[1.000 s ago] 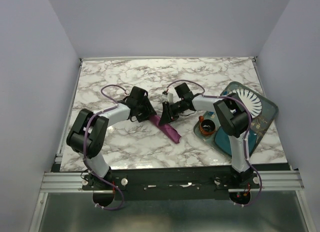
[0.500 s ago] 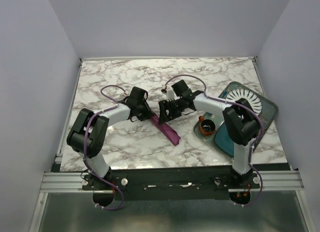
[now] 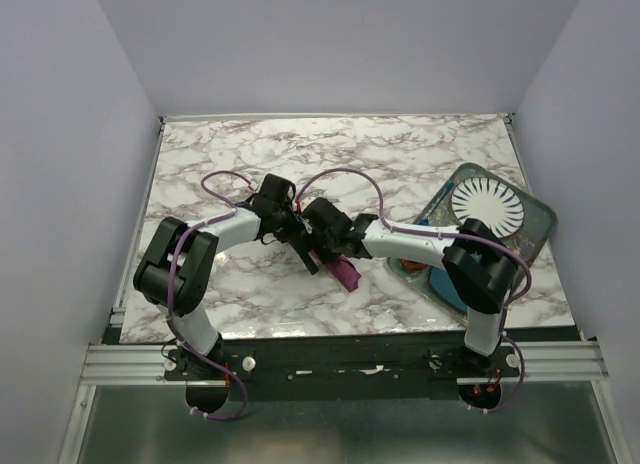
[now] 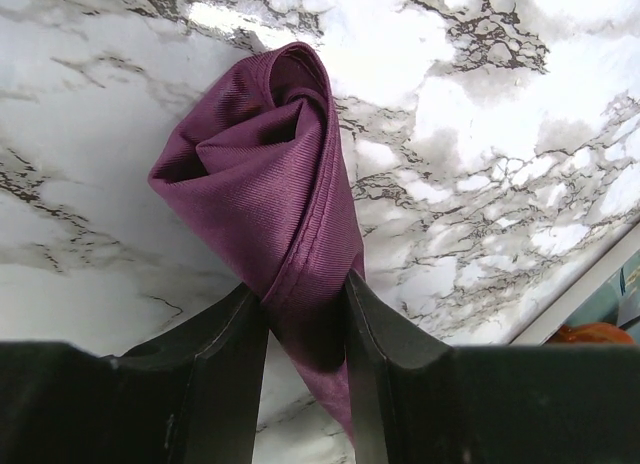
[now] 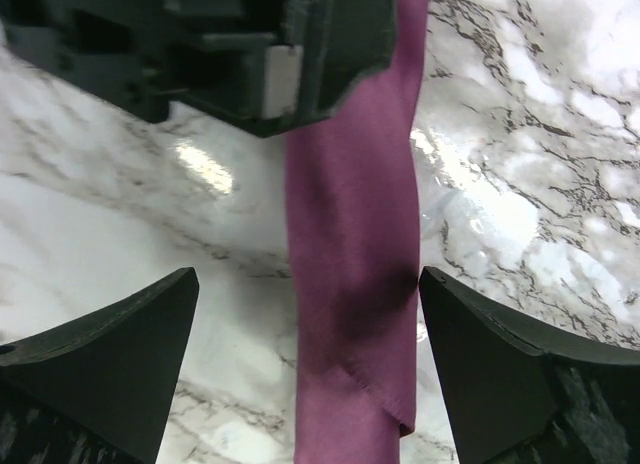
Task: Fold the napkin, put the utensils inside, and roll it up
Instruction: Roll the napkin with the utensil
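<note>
Left end effector (image 4: 300, 292) clamped on rolled napkin (image 4: 270, 184), roll pointing 12 o'clock. Right end effector (image 5: 307, 276) wide open, empty, straddling it.

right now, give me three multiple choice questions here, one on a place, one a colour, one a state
1. Where does the white plate sit? A. on the teal mat at the right B. at the far left C. between the arm bases
2. What colour is the rolled napkin? A. teal B. plum purple C. white
3. How does the right gripper stand? A. shut on the napkin B. shut, empty C. open, straddling the napkin
1 A: top view shows it on the mat. 2 B: both wrist views show purple cloth. 3 C: its fingers stand wide either side of the roll the left gripper pinches.
</note>
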